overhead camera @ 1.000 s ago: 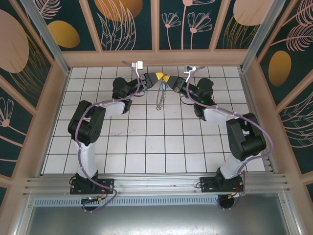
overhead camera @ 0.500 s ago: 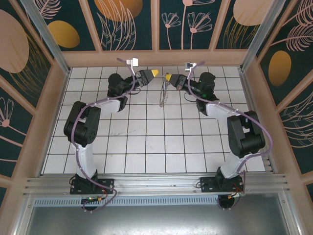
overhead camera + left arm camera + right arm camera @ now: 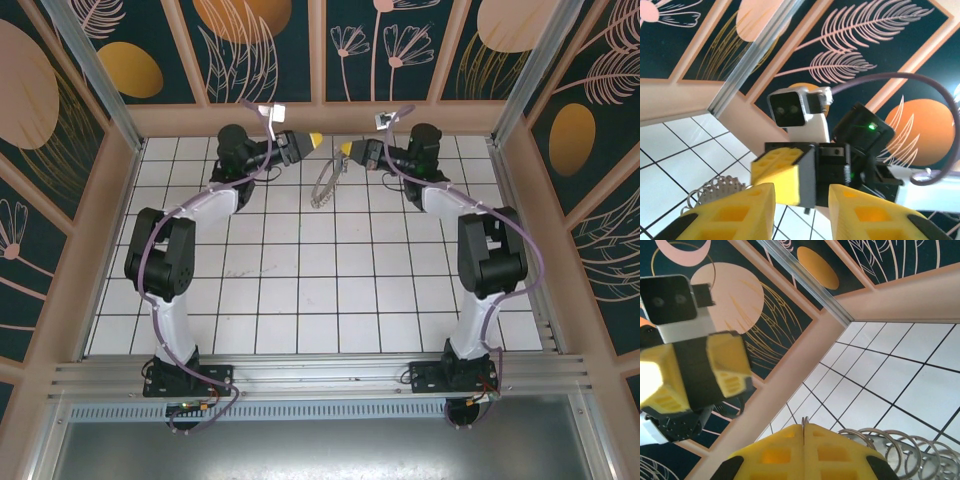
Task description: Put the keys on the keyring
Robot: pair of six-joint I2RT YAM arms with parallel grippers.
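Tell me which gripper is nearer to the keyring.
Right. The right gripper pinches the keyring, which hangs from it; the left gripper is open and apart from it.

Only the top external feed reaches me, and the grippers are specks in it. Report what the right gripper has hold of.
Observer: On the right wrist view the right gripper is shut on a thin wire of the keyring.
Operator: Now give me the left gripper's state.
Observer: On the left wrist view the left gripper stands open, and the right gripper's yellow tip is seen through the gap.
Operator: Describe how the keyring lies.
Observer: On the right wrist view it is a row of silvery wire loops trailing off beside the gripper. I cannot tell whether its far end rests on anything.
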